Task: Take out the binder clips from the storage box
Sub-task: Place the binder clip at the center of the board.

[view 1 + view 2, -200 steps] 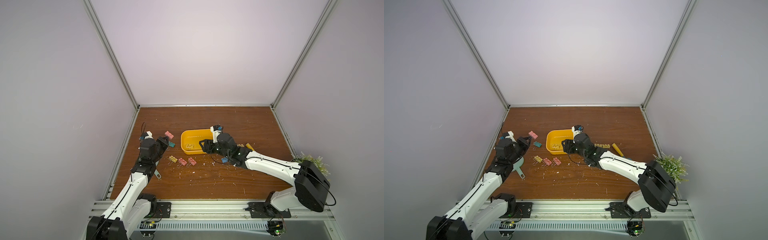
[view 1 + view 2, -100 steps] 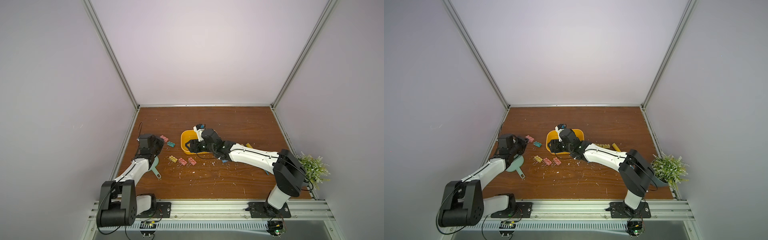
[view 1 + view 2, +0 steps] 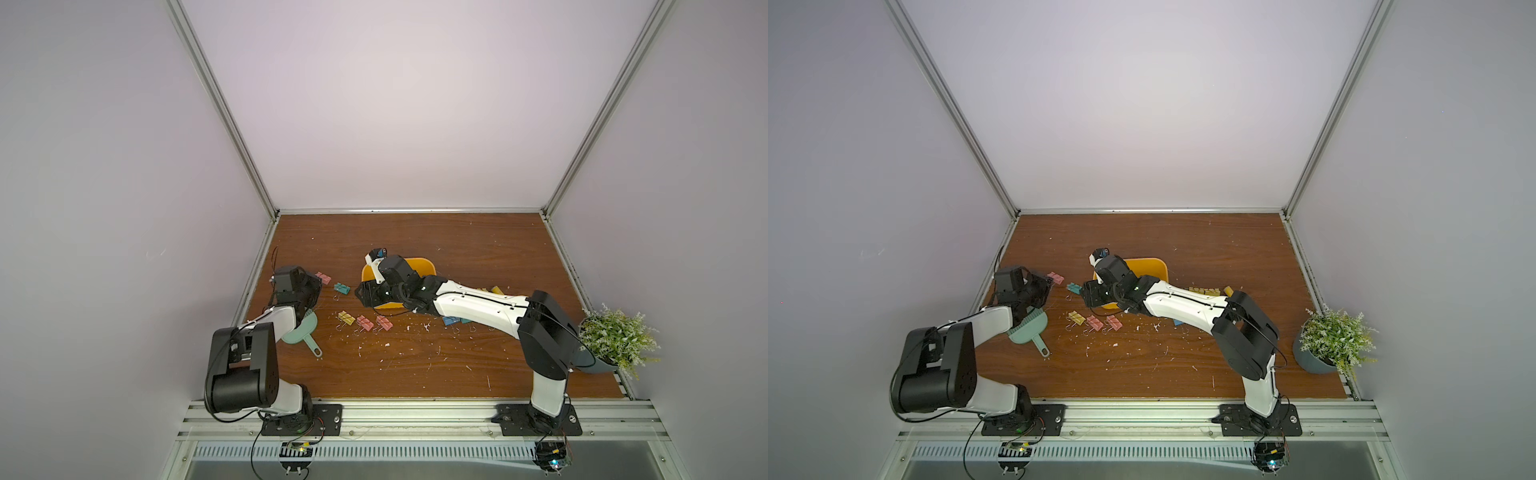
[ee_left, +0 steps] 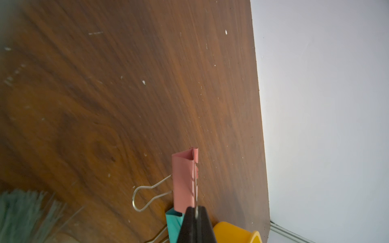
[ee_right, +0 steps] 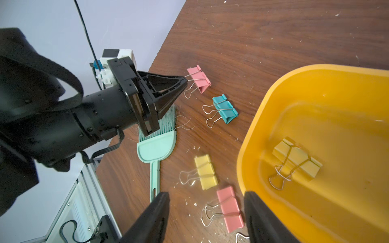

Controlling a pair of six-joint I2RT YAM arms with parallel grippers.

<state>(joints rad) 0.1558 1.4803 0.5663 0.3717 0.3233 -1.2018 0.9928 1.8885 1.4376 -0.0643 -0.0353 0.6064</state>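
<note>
The storage box [image 3: 420, 265] [image 3: 1152, 266] [image 5: 263, 117] is a shallow yellow tray, and one yellow binder clip [image 5: 296, 160] lies inside it. My right gripper [image 3: 362, 293] [image 3: 1089, 297] [image 5: 207, 218] hangs open over the box's front-left corner, holding nothing. Below it on the table lies a pink clip [image 5: 230, 208]. My left gripper [image 3: 316, 283] [image 3: 1049, 282] [image 4: 196, 212] is shut on a wire handle of another pink clip [image 3: 323, 276] [image 4: 183, 181] [image 5: 199, 79] at the far left. A teal clip [image 3: 342, 287] [image 5: 225, 109] lies between the two grippers.
A yellow clip [image 3: 346, 318] and two pink clips [image 3: 363, 323] lie in front of the box. Blue clips [image 3: 449, 320] show under the right forearm. A mint hand brush [image 3: 301, 332] [image 5: 156, 147] lies by the left arm, a potted plant [image 3: 615, 345] at the right edge.
My right gripper has swung left across the box to its front-left corner. My left gripper has shifted a little left and nearer with the pink clip's handle in it.
</note>
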